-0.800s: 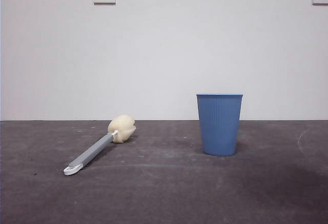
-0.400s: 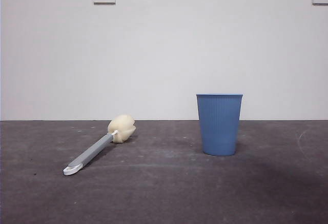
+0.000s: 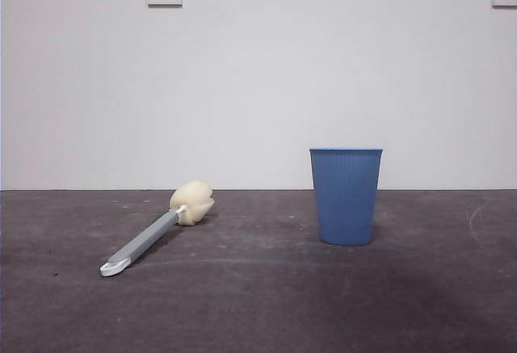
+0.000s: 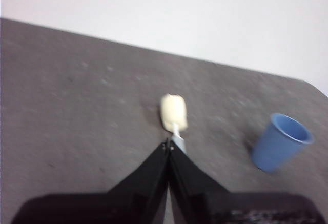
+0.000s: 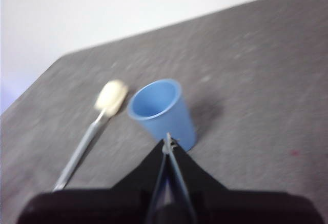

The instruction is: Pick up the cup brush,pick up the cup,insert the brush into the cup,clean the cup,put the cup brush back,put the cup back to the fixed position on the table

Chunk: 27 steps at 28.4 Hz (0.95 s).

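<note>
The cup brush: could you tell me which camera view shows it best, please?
The front view: the cup brush lies sharp and whole on the table, from sponge head to looped tip. The right wrist view shows it whole but blurred; in the left wrist view the jaws hide most of its handle.

The brush (image 3: 153, 233) lies flat on the table (image 3: 258, 304) — sponge head toward the wall. The blue ribbed cup (image 3: 346, 196) stands upright, well apart — empty.

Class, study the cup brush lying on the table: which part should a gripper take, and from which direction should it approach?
Probably the grey handle of the cup brush, near its middle, from above. It lies flat on the table, and the handle is long, narrow and clear of the cup. The sponge head is soft and rounded, so likely a poorer hold. The jaws should close across the handle's width.
</note>
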Available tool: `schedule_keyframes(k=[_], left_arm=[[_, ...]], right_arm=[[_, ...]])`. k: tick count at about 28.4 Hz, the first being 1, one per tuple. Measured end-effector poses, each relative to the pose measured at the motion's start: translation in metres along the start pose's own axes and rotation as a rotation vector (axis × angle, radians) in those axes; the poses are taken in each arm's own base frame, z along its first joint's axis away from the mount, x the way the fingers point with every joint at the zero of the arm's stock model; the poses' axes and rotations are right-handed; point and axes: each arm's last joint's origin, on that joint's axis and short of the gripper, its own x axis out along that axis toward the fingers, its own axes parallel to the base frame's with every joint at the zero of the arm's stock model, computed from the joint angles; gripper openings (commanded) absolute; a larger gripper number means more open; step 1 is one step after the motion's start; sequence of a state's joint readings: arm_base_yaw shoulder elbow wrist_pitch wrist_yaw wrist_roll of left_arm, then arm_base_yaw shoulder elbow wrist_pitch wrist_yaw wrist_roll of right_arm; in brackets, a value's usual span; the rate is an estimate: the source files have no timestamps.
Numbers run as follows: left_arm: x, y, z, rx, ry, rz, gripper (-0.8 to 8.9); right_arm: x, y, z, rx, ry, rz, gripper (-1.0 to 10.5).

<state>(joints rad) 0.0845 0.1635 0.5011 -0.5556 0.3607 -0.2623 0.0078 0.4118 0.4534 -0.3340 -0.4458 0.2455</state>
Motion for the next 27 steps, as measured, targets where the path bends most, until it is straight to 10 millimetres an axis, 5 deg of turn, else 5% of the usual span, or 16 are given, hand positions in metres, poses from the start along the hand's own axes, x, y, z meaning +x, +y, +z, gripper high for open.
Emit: schedule_keyframes(k=[13,27], left_arm=[[0.008,-0.016,0.046,-0.016,0.401,-0.155,-0.07],[0.004,-0.024,0.050,0.084,0.556,-0.250,0.00]], right_arm=[[-0.011,0.027,0.060,-0.089,0.439,0.063,-0.1],[-0.013,0.036,0.071,-0.069,0.530,0.228,0.0]])
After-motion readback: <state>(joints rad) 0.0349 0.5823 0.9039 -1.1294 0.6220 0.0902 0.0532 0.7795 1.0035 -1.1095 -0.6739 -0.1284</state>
